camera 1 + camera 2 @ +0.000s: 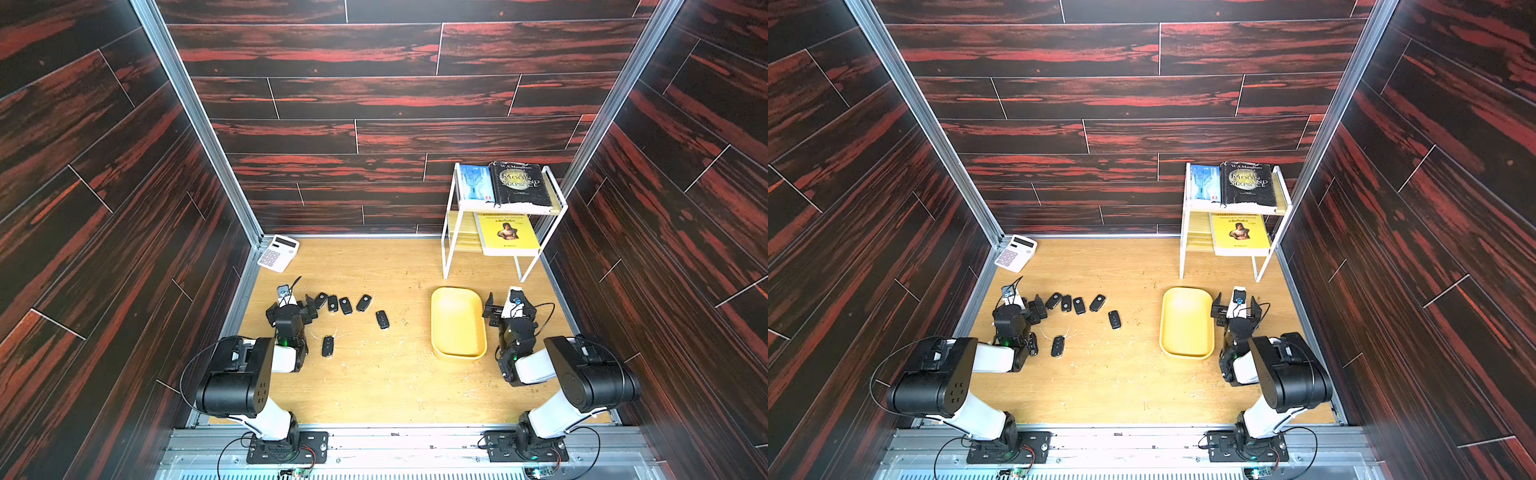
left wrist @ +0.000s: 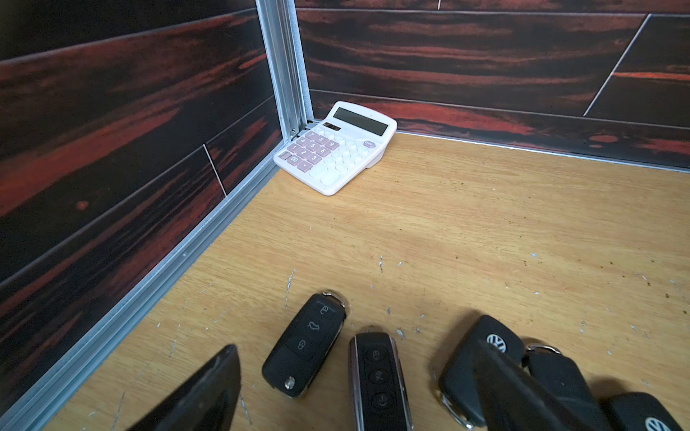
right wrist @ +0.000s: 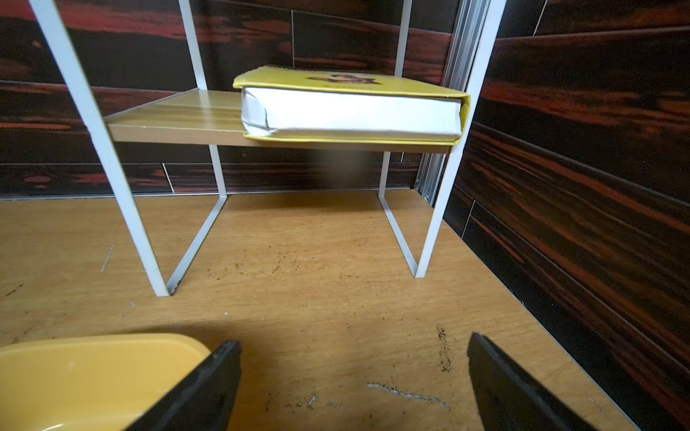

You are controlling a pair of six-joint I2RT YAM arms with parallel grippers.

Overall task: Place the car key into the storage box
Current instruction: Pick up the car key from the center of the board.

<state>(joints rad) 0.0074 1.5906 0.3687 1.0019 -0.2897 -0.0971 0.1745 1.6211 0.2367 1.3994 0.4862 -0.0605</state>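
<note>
left gripper [image 2: 358,349] jaws spread wide, low over car keys [image 1: 345,306] strewn on table [image 1: 395,382], well apart from yellow storage box [image 1: 457,324]. right gripper [image 3: 354,341] spread too, gripping nothing, just beside box. calculator [image 1: 277,252] and book rack [image 1: 463,239] at back.

Six-plus car keys [image 1: 382,320] — one storage box [image 1: 457,328].

Car keys [image 1: 345,306] left; storage box [image 1: 457,324] right, before shelf rack [image 1: 446,257]

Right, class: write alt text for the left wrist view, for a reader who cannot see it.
Several black car keys lie on the wooden table just ahead of the open left hand. A white calculator sits in the corner beyond.
</note>
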